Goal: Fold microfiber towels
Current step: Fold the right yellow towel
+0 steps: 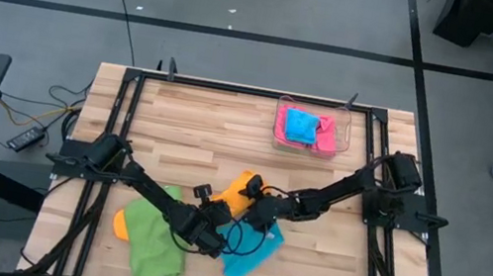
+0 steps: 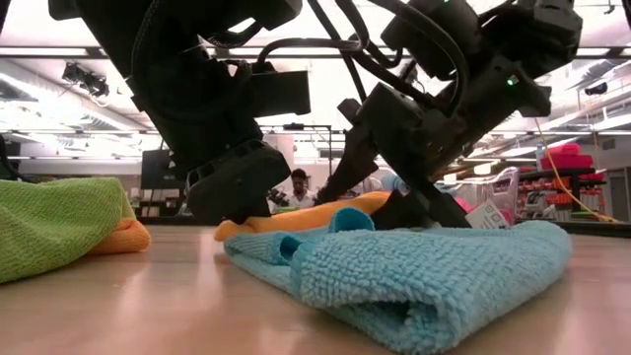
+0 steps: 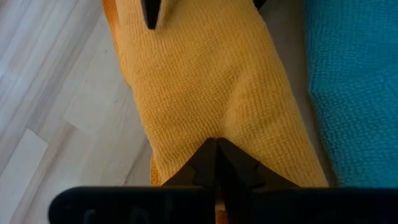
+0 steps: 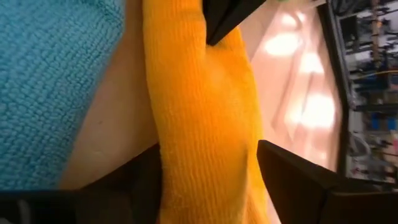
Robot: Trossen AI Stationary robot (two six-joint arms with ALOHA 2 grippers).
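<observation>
An orange microfiber towel [image 1: 238, 189], bunched into a long band, lies on the table's middle. My left gripper [image 3: 217, 144] is shut on its near end. My right gripper [image 4: 208, 168] is open at the band's other end, one finger on each side of the cloth [image 4: 199, 112]. A sky-blue towel [image 1: 253, 249] lies folded right beside the orange one. At the near left lies a green towel [image 1: 154, 243], resting on another orange one [image 1: 122, 223]. My left gripper pinches the orange towel's near end [image 3: 214, 127] between its two fingertips, coming down at a slant from the table's left. The fingers lie along the band. The towel lies slack on the table. My right gripper straddles the band; I cannot tell whether its fingers [image 4: 149, 180] touch the cloth.
A clear plastic tray [image 1: 349, 125] at the far right holds a blue and a pink towel. The blue towel [image 2: 424, 266] lies close in front of both grippers. Bare wood shows at the far left. A person shows in the room beyond the table.
</observation>
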